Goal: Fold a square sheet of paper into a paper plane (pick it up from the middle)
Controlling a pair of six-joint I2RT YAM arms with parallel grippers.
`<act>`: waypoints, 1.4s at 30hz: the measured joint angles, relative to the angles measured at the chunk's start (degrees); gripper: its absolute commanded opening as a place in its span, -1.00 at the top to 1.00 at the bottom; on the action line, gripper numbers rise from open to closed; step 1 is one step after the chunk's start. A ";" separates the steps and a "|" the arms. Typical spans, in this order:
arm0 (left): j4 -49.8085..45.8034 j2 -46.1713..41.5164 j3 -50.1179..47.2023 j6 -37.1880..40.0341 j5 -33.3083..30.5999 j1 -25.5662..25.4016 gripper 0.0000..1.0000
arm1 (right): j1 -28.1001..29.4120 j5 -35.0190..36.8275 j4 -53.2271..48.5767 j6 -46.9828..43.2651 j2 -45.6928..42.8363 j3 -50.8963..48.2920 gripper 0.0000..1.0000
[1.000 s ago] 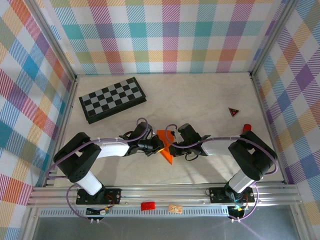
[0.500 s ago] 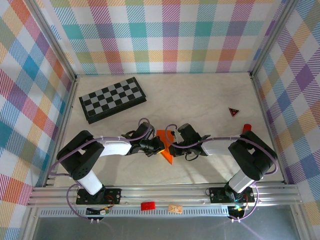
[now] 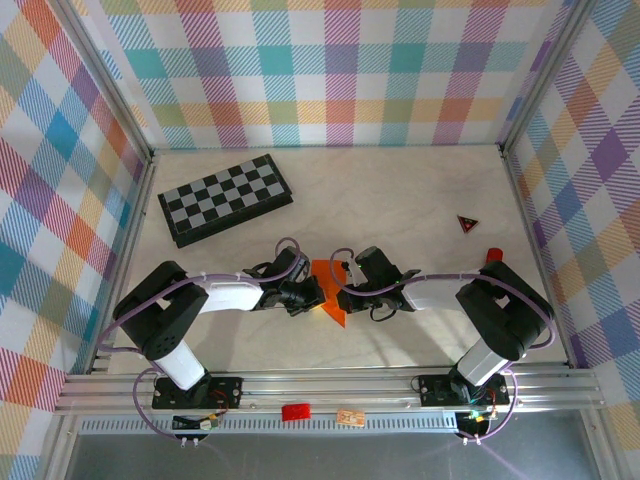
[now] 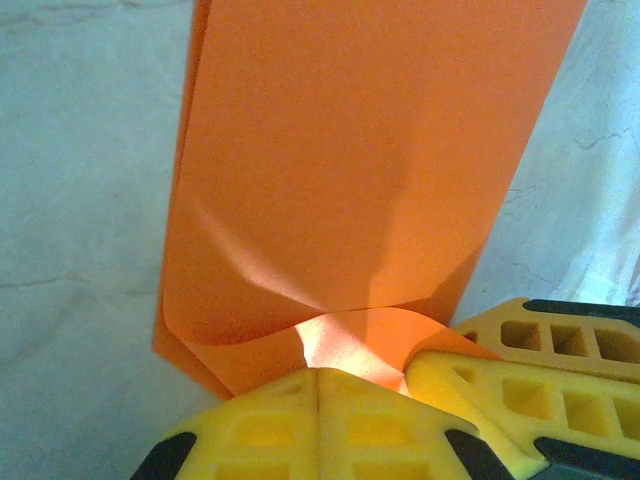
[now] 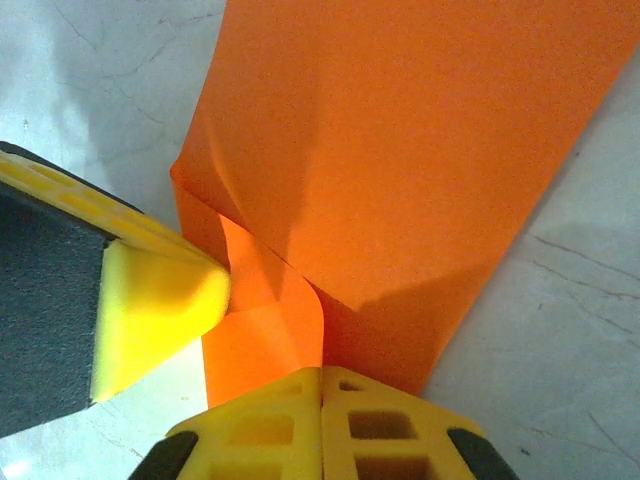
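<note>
The square sheet of paper [image 3: 327, 272] is bright orange and folded to a narrow strip with a point toward the near edge, lying mid-table between both arms. My left gripper [image 3: 313, 297] is shut, its tips [image 4: 318, 375] butting against a raised, curling flap of the paper [image 4: 360, 180]. My right gripper [image 3: 347, 285] is shut too; in the right wrist view the flap's curled edge runs into its jaw seam [image 5: 320, 372], so it pinches the paper [image 5: 420, 150]. The left gripper's fingertip [image 5: 150, 300] touches the flap's fold from the left. The two grippers nearly meet over the paper.
A black-and-grey checkerboard [image 3: 225, 198] lies at the back left. A small dark red triangle [image 3: 467, 223] and a small red cylinder [image 3: 493, 255] sit at the right. Checked walls close the table on three sides.
The left gripper has edged slightly left and toward the near edge along the paper. The right gripper and the paper have barely moved.
</note>
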 measured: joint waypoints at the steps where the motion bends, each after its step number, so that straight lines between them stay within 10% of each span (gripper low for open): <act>1: -0.46 -0.13 0.20 0.13 -0.22 -0.04 0.84 | 0.00 0.00 -0.04 0.02 0.00 0.04 0.84; 17: -1.49 0.72 2.36 1.31 -0.66 -0.79 0.84 | 0.00 -0.09 -0.07 0.02 0.15 0.17 0.74; 34: 4.11 0.11 -1.81 1.29 -1.31 -0.79 0.87 | -2.54 -0.48 -6.69 2.29 -6.71 1.88 0.08; 42: 4.13 0.11 -1.81 1.29 -1.33 -0.79 0.87 | -3.58 -11.06 -9.33 4.57 -7.78 4.92 0.52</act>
